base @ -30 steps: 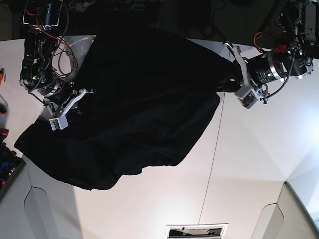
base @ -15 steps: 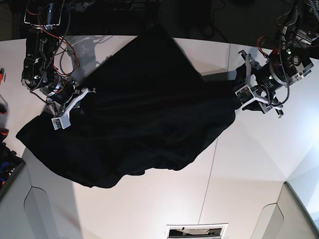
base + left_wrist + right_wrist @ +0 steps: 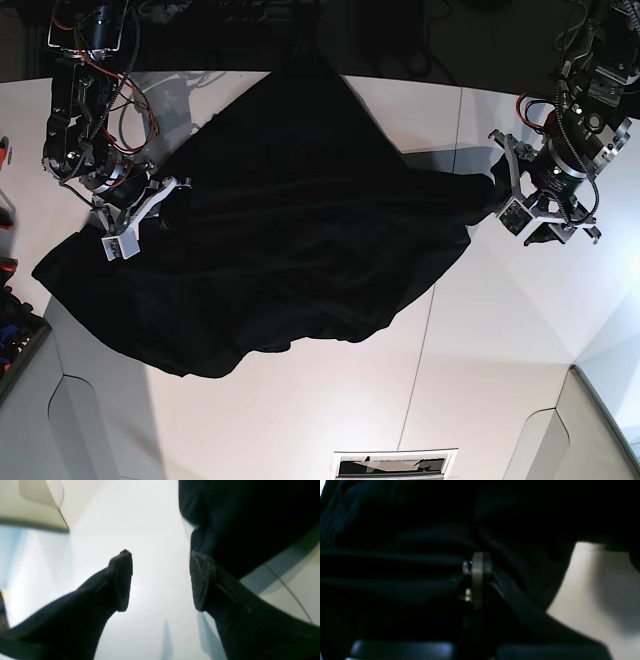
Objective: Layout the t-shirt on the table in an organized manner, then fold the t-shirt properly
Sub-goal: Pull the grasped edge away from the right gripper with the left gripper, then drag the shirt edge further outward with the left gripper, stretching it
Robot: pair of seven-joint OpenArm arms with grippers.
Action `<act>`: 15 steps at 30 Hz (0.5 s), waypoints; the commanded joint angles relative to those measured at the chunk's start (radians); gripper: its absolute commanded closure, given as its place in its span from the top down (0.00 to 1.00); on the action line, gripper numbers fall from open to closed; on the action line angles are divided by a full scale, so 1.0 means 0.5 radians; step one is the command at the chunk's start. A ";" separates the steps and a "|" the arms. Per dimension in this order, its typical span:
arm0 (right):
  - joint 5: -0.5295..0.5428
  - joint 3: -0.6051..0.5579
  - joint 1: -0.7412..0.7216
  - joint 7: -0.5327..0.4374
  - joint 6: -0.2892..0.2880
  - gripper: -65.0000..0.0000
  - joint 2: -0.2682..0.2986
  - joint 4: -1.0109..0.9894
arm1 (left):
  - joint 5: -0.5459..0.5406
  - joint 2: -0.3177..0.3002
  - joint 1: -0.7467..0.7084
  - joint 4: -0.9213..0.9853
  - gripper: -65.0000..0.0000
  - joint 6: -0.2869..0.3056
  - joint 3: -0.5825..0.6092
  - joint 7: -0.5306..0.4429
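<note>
The black short-sleeved cloth t-shirt (image 3: 280, 230) lies spread across the large white smooth bench (image 3: 500, 360), covering most of its left and middle. It is rumpled and roughly triangular: one point reaches toward the far edge, a broad lobe hangs toward the near left, and a narrow tail stretches right. No print or tag shows, so which side faces up cannot be told.

A thin dark seam line (image 3: 432, 300) runs across the bench just right of the cloth's near edge.

The right gripper (image 3: 477, 580), at the left of the base view, is pressed together, and its wrist view shows dark cloth folded closely around the fingers, so it seems to be pinching the t-shirt near its left side. The left gripper (image 3: 160, 580), at the right of the base view, is partly open with nothing between its fingers (image 3: 122, 580); the tail of the t-shirt lies just beside one finger.

Judging from this, the laying-out step is in hand and folding has not begun, since the cloth is not yet flat or squared. The next move probably calls for the free gripper to find a fresh hold on a corner or hem, then for both arms to draw the cloth taut and smooth the wrinkles.
</note>
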State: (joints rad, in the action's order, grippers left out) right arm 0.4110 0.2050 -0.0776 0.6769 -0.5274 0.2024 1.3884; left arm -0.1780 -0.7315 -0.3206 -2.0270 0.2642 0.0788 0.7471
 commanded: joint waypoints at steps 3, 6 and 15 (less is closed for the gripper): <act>-0.006 0.008 -0.021 -0.006 0.014 0.00 0.021 0.018 | -0.479 -0.027 -0.001 -0.028 0.59 0.216 -0.020 0.110; -0.007 0.008 -0.021 -0.014 0.014 0.00 0.021 0.018 | -0.593 0.020 -0.018 -0.026 0.59 0.282 -0.021 0.039; -0.007 0.008 -0.021 -0.005 0.014 0.00 0.022 0.018 | -0.487 0.210 0.143 0.287 0.58 0.220 -0.131 -0.110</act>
State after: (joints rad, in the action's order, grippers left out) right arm 0.4122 0.2050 -0.0776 0.6720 -0.5274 0.2024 1.3872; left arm -0.4194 -0.6117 -0.2588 -1.8694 0.3790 0.0246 0.7055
